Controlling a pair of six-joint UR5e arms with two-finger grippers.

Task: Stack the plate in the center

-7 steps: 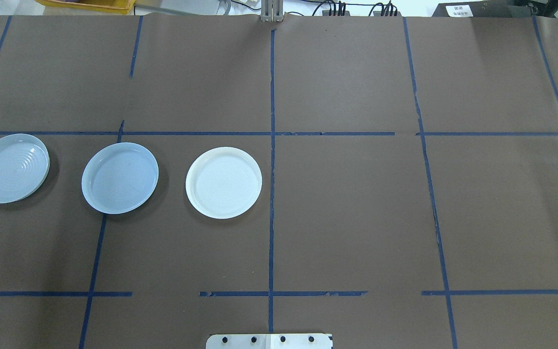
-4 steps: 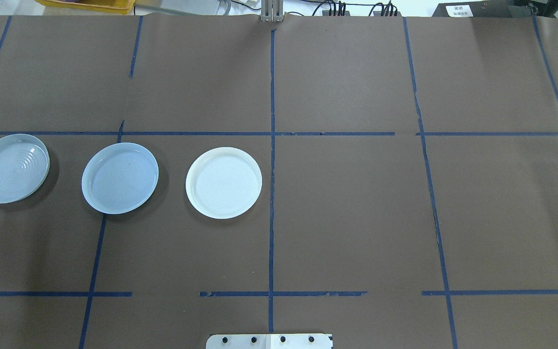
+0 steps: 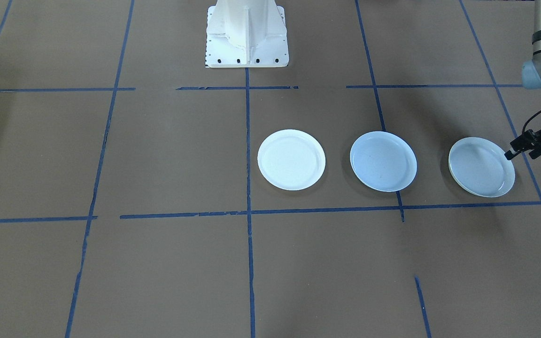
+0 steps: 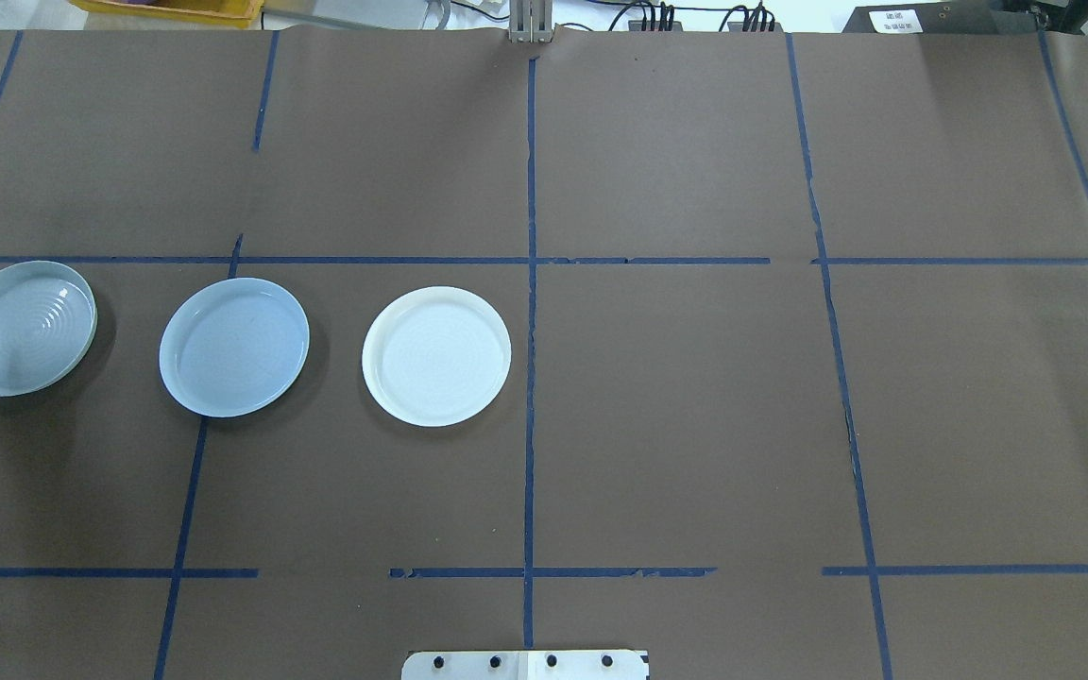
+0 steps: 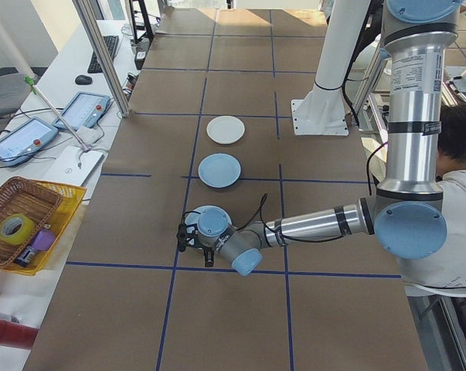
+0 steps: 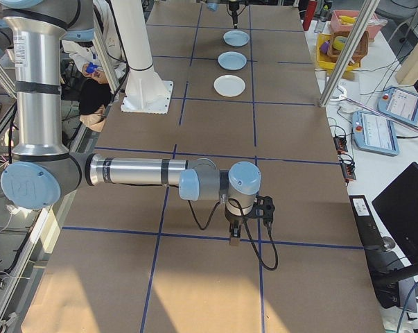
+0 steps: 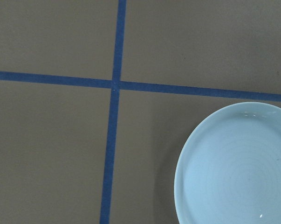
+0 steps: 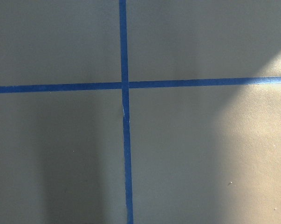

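The left arm stretches low and nearly level with its gripper (image 3: 517, 153) at the table's far left, jaw state unclear, while the right arm reaches out level, its gripper (image 6: 234, 239) pointing straight down, its jaw state unreadable too.

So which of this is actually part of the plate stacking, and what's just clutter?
Job:
- middle plate, the stack target
- outer plate
- white plate
- left gripper, beside the outer plate

Clutter:
- basket
- tape in the basket
- tablet
- mouse
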